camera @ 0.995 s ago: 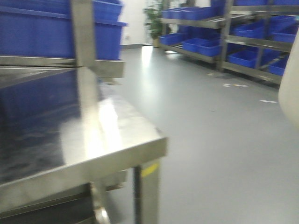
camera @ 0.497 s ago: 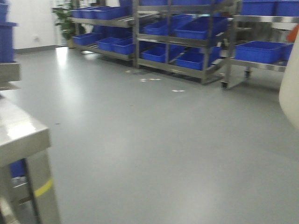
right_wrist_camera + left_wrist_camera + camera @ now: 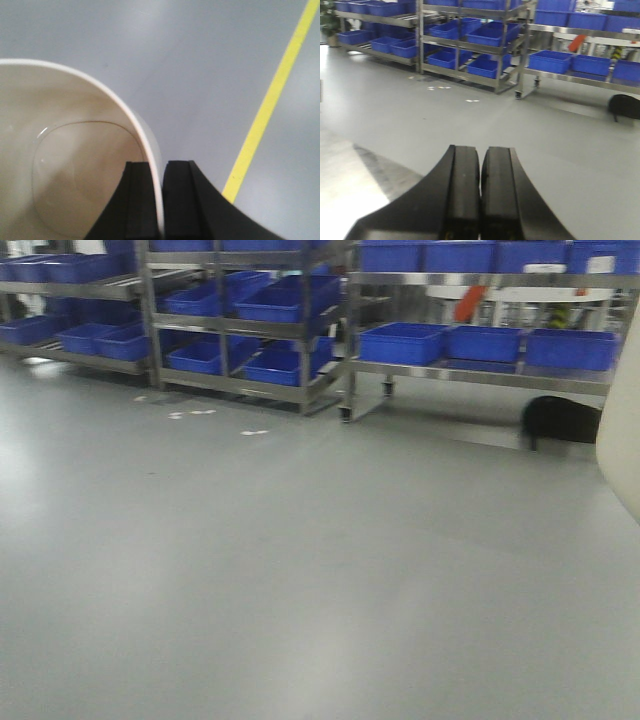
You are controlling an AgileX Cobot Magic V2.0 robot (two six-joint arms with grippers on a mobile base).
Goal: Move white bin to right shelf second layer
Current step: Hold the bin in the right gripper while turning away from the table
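The white bin (image 3: 75, 150) is a glossy cream tub. My right gripper (image 3: 160, 165) is shut on its rim, one finger inside the wall and one outside, above grey floor. In the front view only a cream sliver of the bin (image 3: 622, 430) shows at the right edge. My left gripper (image 3: 480, 149) is shut with nothing between its pads. Steel racks stand across the floor. The rightmost rack (image 3: 480, 375) carries blue crates on a flat-railed tier. I cannot tell from here which tier is the right shelf second layer.
Racks with blue crates (image 3: 270, 310) line the far side, left to right. A black object (image 3: 560, 418) lies on the floor under the rightmost rack. White scraps (image 3: 200, 415) dot the floor. A yellow floor line (image 3: 270, 100) runs beside the bin. A bright steel surface (image 3: 340, 190) sits low left.
The front view has swung right: the steel table slid out on the left and the racks moved across into view. The bin stays at the right edge.
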